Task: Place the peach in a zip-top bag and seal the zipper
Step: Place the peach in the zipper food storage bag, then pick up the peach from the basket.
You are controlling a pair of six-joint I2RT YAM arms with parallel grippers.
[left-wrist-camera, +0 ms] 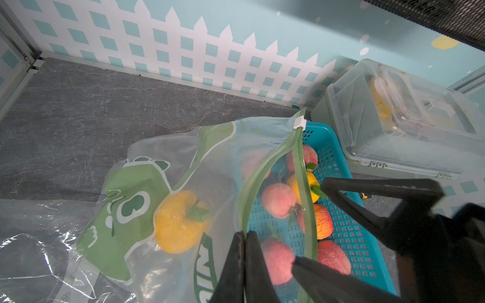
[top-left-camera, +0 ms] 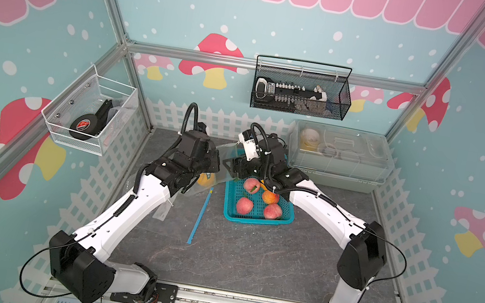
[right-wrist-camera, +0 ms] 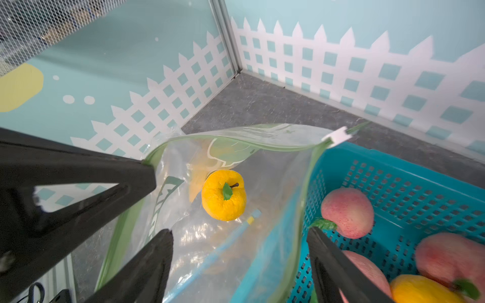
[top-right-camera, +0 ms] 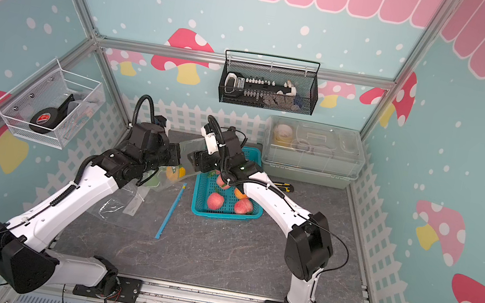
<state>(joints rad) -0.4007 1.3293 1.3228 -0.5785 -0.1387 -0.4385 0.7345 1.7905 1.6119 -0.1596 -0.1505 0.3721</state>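
Observation:
A clear zip-top bag (left-wrist-camera: 126, 183) with green print lies at the back of the table, its mouth lifted. My left gripper (left-wrist-camera: 244, 233) is shut on the green zipper rim (left-wrist-camera: 262, 162), pinching it between both fingers. A yellow-orange peach (right-wrist-camera: 223, 195) sits inside the bag, also seen in both top views (top-left-camera: 207, 179) (top-right-camera: 175, 172). My right gripper (right-wrist-camera: 238, 232) is open at the bag's mouth, holding nothing, with the basket-side rim passing between its spread fingers (left-wrist-camera: 367, 189). The white slider (right-wrist-camera: 338, 136) sits at the rim's far end.
A teal basket (top-left-camera: 256, 219) right of the bag holds several pink and orange peaches (right-wrist-camera: 346, 212). A blue strip (top-left-camera: 200, 215) lies on the table. A clear lidded box (top-left-camera: 340, 155) stands at the back right. Another clear bag (top-right-camera: 115, 207) lies flat under the left arm.

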